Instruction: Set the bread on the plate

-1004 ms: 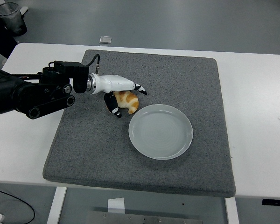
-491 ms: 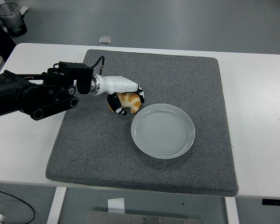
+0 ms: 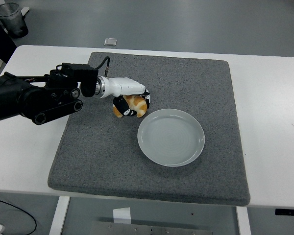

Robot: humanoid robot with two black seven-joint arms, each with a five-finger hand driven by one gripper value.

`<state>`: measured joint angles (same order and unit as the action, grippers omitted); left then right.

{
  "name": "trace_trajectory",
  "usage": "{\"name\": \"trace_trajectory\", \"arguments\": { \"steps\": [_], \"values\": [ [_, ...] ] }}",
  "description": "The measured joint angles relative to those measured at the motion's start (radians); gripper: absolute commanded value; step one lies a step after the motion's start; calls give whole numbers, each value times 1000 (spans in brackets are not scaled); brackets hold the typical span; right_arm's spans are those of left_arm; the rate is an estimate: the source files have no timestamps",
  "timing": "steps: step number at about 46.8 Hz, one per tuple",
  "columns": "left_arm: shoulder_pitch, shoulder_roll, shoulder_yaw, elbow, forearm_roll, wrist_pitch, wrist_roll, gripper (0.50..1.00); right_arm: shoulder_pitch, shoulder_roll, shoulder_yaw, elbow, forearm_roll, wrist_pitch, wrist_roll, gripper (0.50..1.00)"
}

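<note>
A golden-brown piece of bread [image 3: 134, 105] lies on the grey mat [image 3: 186, 78], just up and left of the empty pale grey plate [image 3: 171, 137]. My left hand [image 3: 132, 104], white with black fingertips, comes in from the left and its fingers are curled around the bread. The bread looks to be still on the mat or only just off it. The right arm is out of view.
The mat covers most of the white table [image 3: 269, 98]. A small silver object [image 3: 110, 42] lies on the floor just beyond the table's far edge. A clear cup [image 3: 11, 17] stands beyond the far left corner.
My left hand's fingers have closed from spread over the bread to curled around it. The mat and plate shifted slightly to the right.
</note>
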<state>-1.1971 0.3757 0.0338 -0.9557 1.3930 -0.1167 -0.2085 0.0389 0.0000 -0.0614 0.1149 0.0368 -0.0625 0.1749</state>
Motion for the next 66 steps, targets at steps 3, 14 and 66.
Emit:
{"name": "trace_trajectory", "arguments": {
  "steps": [3,14,66],
  "values": [
    [-2,0,0,0,1,0,-1,500,0,0,0,0,0,0,0,932],
    [-11,1,3,0,9,0,-2,500,0,0,0,0,0,0,0,932],
    [-307,135,-48,-100,-49,-52,-6,500,0,0,0,0,0,0,0,932]
  ]
}}
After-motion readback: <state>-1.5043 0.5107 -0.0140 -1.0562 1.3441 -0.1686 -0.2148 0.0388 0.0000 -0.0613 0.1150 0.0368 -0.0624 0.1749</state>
